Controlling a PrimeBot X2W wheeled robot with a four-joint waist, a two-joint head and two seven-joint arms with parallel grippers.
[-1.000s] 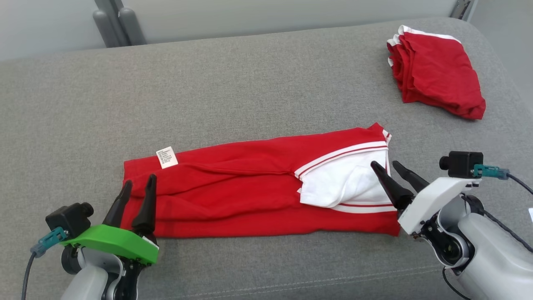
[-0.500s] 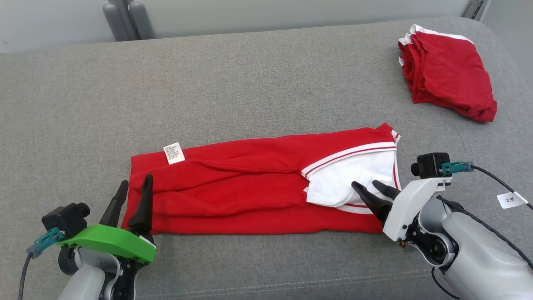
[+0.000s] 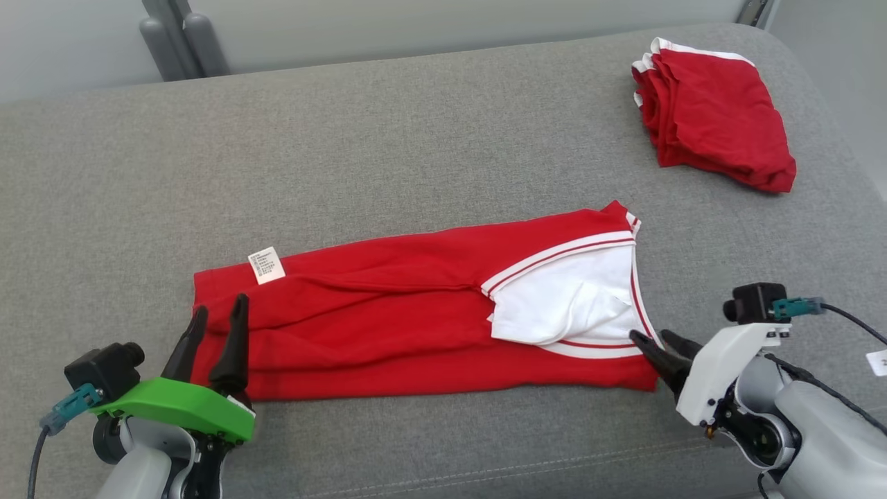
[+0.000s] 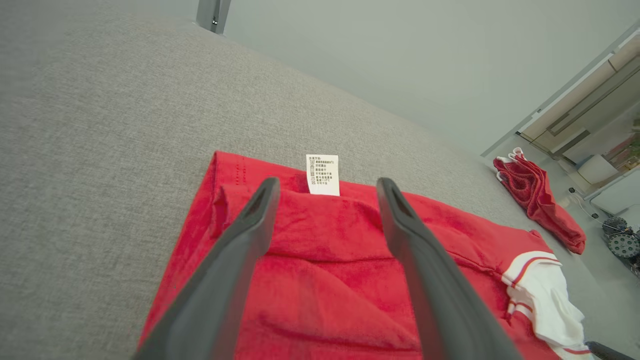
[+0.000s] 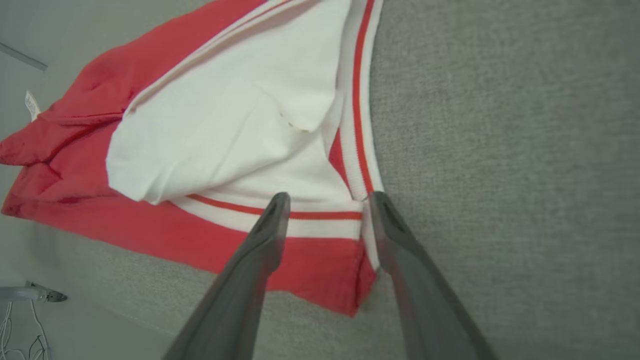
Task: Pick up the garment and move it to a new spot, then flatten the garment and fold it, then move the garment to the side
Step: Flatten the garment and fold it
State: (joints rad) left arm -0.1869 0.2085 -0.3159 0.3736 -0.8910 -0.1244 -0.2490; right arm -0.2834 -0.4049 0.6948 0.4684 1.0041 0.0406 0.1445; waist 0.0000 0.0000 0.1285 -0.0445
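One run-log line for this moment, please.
garment: long folded strip, flat on grey cushion | left pincer: open, at label end | right pincer: open, straddling striped hem corner

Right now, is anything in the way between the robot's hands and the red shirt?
Nothing visible. The left hand is open over the left end of the shirt, and the right hand straddles its striped right corner. The folded pile lies far off to the right.

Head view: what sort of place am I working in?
Probably an indoor test room: a grey upholstered cushion as worktop, a stack of folded red garments aside, bare pale wall behind.
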